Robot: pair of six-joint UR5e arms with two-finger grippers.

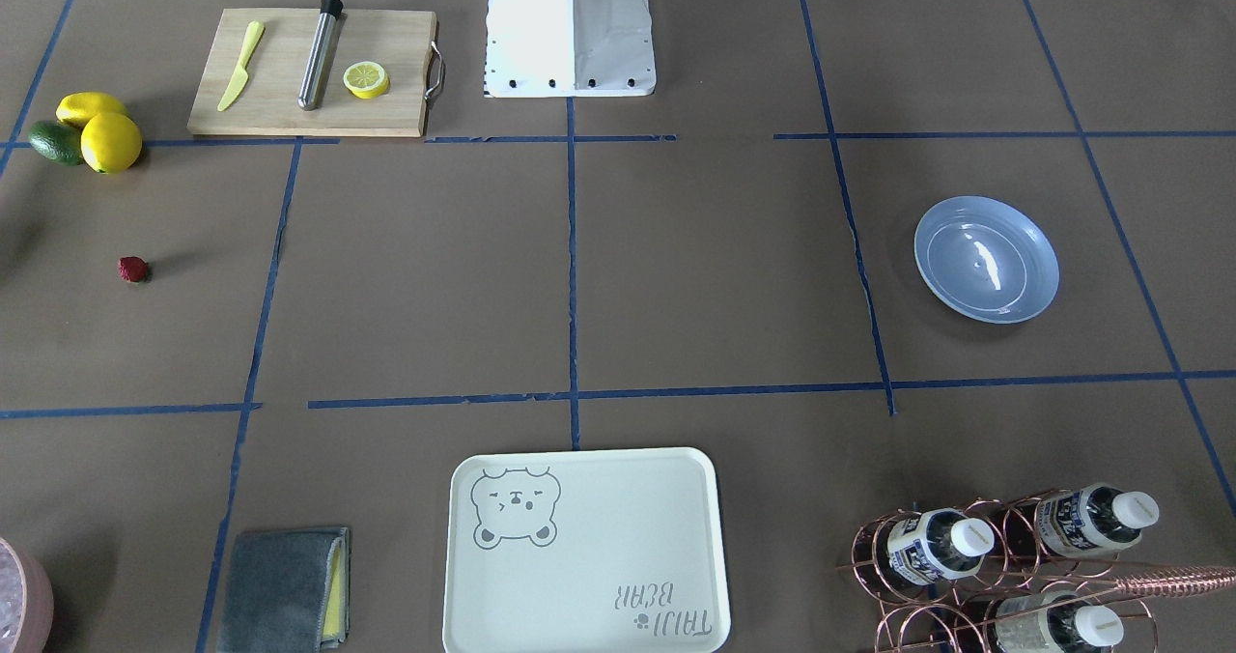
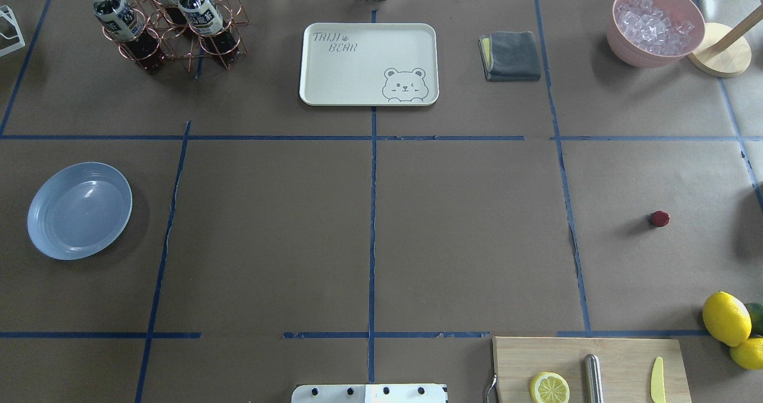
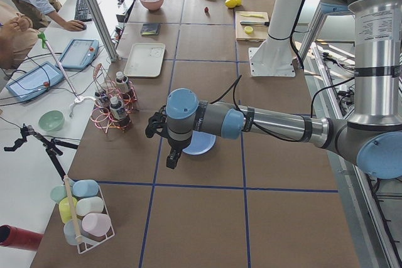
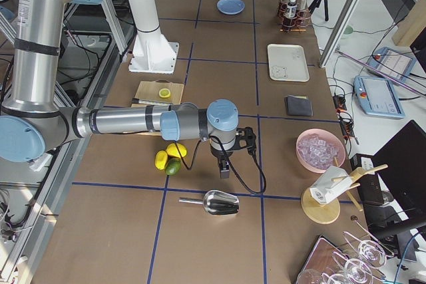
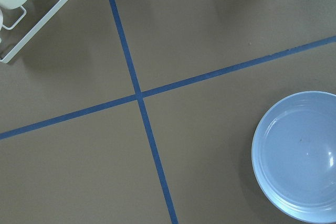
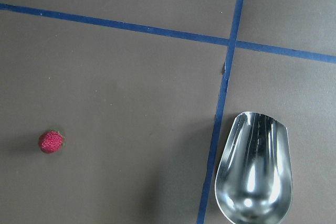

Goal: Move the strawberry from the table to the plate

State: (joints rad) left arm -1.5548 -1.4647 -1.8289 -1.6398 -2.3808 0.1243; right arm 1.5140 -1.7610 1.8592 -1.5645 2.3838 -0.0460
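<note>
Overhead view: the strawberry [image 2: 659, 219] lies alone on the bare table [image 2: 465, 236] toward its right edge, with lemons [image 2: 726, 318] nearer the robot. The plate [image 2: 79, 210] sits near the left edge, well apart, with only taped brown paper between them. The left gripper [image 3: 171, 160] hangs beside the plate and the right gripper [image 4: 224, 169] near the lemons. Neither grips anything.
</note>
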